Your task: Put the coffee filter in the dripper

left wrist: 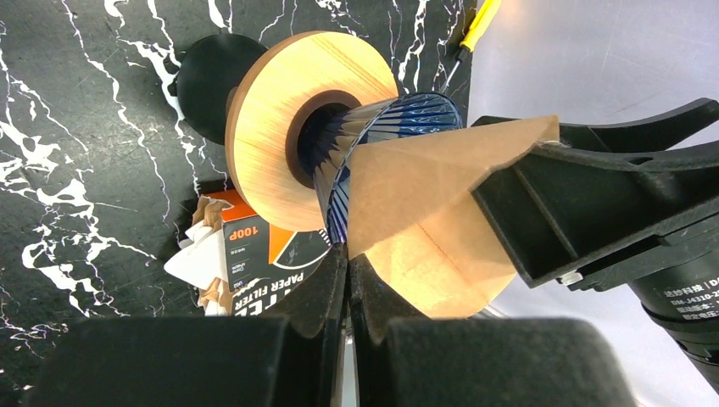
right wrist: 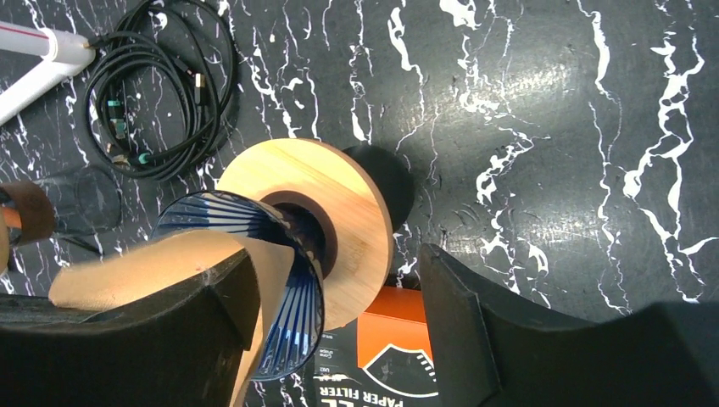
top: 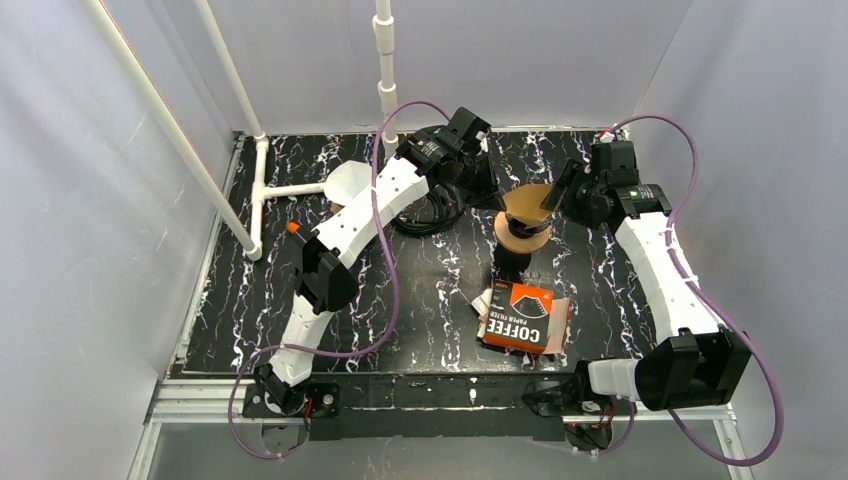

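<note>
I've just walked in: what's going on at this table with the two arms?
Both arms are working at the blue dripper on its wooden stand. The brown coffee filter lies partly in the dripper's mouth and sticks out past the rim, so it is not yet fully seated. The left gripper is closed and appears to pinch the filter's edge. The right gripper is open, one finger against the paper. The filter box lies nearby.

Black marbled table (top: 250, 300) carries a filter box (top: 520, 318), coiled cable (right wrist: 114, 127) — and the dripper stand (top: 512, 262).
</note>
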